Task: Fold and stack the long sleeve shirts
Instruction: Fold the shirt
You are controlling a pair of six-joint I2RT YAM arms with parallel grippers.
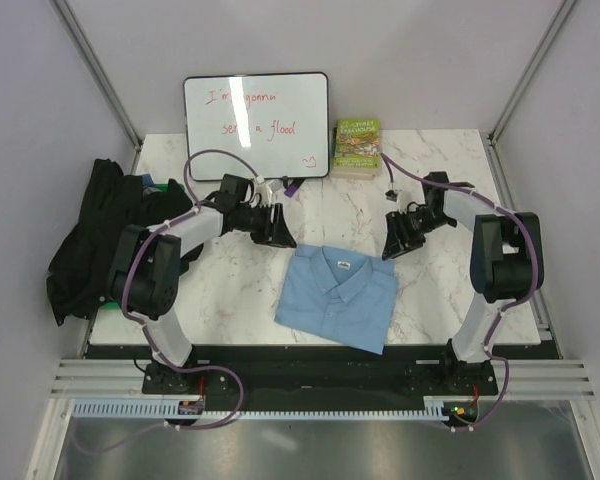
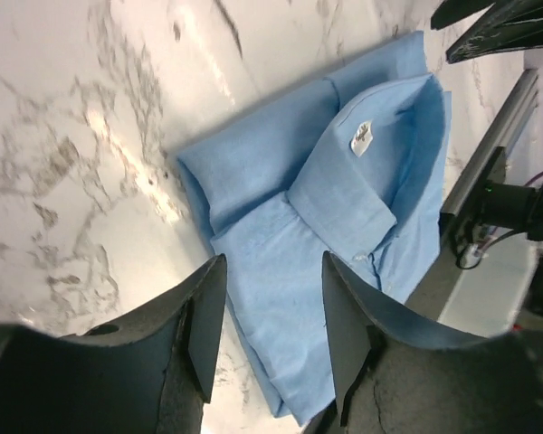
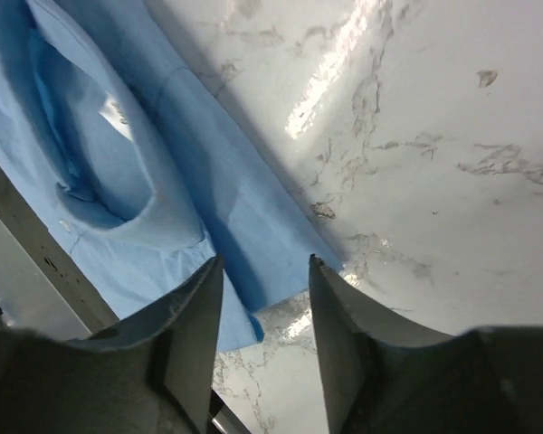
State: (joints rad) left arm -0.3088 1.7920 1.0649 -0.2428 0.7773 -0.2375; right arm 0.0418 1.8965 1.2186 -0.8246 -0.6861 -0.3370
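The light blue long sleeve shirt (image 1: pixel 337 297) lies folded into a rectangle near the table's front edge, collar up. In the left wrist view the blue shirt (image 2: pixel 317 235) shows its collar and white label. The black shirt (image 1: pixel 95 235) lies crumpled at the table's left edge, partly hanging off. My left gripper (image 1: pixel 280 232) hovers open above the table, just beyond the blue shirt's far left corner, nothing between its fingers (image 2: pixel 204 325). Open as well, my right gripper (image 1: pixel 393 243) hangs over the shirt's far right corner, with the blue shirt (image 3: pixel 163 181) below its empty fingers (image 3: pixel 195 334).
A whiteboard (image 1: pixel 257 125) with red writing leans against the back wall. A small green-covered book (image 1: pixel 357 147) lies beside it. A small dark item (image 1: pixel 389 193) sits behind the left gripper. Marble tabletop (image 1: pixel 230 285) surrounds the shirt.
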